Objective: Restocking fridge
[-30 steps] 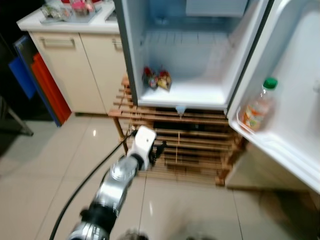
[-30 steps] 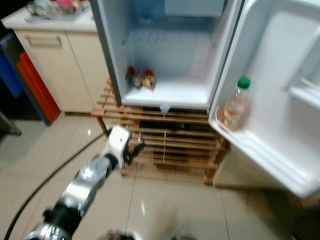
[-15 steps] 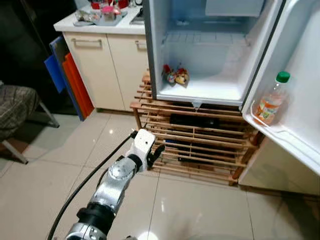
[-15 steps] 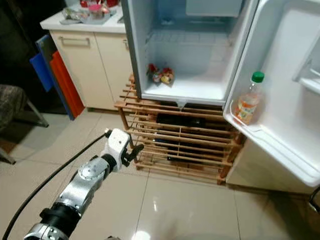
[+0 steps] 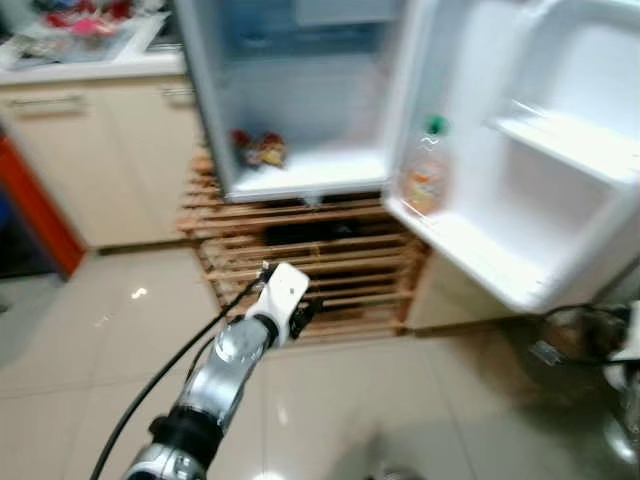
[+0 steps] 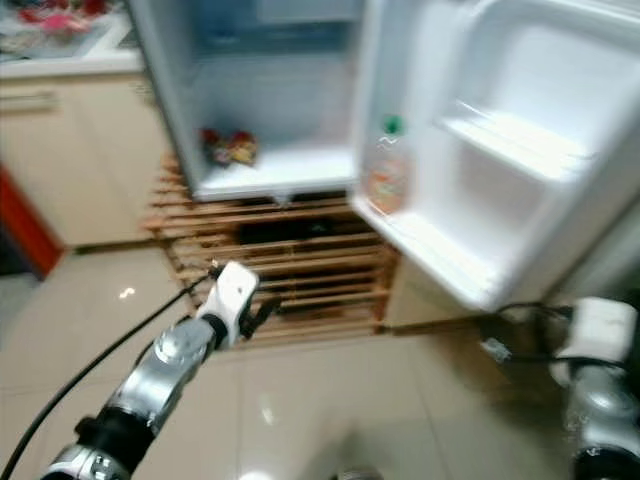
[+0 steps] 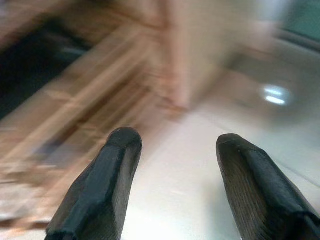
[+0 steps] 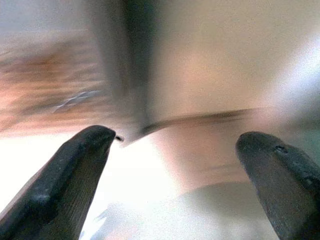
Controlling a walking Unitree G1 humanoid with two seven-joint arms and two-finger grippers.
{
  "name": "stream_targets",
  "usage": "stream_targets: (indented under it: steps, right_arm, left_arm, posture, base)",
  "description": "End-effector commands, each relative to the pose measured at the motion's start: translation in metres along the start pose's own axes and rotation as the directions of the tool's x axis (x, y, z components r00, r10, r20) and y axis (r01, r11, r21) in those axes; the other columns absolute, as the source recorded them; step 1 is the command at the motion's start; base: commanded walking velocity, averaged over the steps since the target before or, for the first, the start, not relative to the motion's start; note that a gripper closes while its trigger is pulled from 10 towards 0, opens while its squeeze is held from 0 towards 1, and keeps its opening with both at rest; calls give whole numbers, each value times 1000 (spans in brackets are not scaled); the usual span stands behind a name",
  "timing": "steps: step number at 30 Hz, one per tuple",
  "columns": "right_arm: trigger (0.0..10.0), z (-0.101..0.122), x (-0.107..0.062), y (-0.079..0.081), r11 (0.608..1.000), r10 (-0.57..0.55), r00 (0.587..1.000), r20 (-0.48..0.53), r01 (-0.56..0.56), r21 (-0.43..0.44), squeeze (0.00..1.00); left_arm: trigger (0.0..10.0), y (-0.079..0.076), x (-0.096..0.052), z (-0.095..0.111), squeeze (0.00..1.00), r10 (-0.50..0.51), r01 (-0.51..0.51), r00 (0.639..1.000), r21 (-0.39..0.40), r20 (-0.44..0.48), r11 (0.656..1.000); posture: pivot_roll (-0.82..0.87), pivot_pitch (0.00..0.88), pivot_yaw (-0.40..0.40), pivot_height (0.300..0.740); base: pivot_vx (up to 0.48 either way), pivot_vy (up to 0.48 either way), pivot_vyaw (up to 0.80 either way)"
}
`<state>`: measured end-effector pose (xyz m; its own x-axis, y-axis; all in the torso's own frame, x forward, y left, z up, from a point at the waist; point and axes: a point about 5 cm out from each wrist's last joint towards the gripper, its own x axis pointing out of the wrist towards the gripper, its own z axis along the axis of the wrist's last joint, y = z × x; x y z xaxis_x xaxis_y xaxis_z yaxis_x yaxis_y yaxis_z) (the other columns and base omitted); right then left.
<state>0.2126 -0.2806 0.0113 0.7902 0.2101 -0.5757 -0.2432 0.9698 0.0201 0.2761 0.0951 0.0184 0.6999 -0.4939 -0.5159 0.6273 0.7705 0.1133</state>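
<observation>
Facing fridge [image 5: 300, 100], both grippers' jaws spread, empty; I risk clipping door [image 5: 520, 180] with right gripper [image 8: 175, 165] while walking.

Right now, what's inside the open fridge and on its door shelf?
In the fridge, a few small red packets lie at the left of the bottom shelf. A bottle with a green cap stands in the lower door shelf. The picture is blurred, so labels are unreadable.

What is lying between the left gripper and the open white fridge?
In the left eye view, a slatted wooden rack stands between the left gripper and the open white fridge, under the fridge.
</observation>
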Motion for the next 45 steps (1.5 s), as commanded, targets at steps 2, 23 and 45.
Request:
stream_targets:
  steps: [2,23,45]
  right_arm:
    - [10000,-26,1,32,970,243,960,-142,-244,5,0]
    - [10000,-6,30,32,999,6,999,-37,-8,-45,0]
    - [10000,141,39,53,962,-270,774,572,233,140,0]
  left_arm:
    - [10000,-13,-2,-14,0,-100,100,992,5,-78,995]
    - [10000,-47,1,-74,0,-77,112,940,89,-333,990]
    - [10000,51,-18,149,0,369,-324,704,-187,607,927]
  posture:
    - [-163,0,22,740]
    - [-129,0,16,740]
    - [-129,0,40,740]
  base:
    - [0,0,0]
    - [0,0,0]
    - [74,0,0]
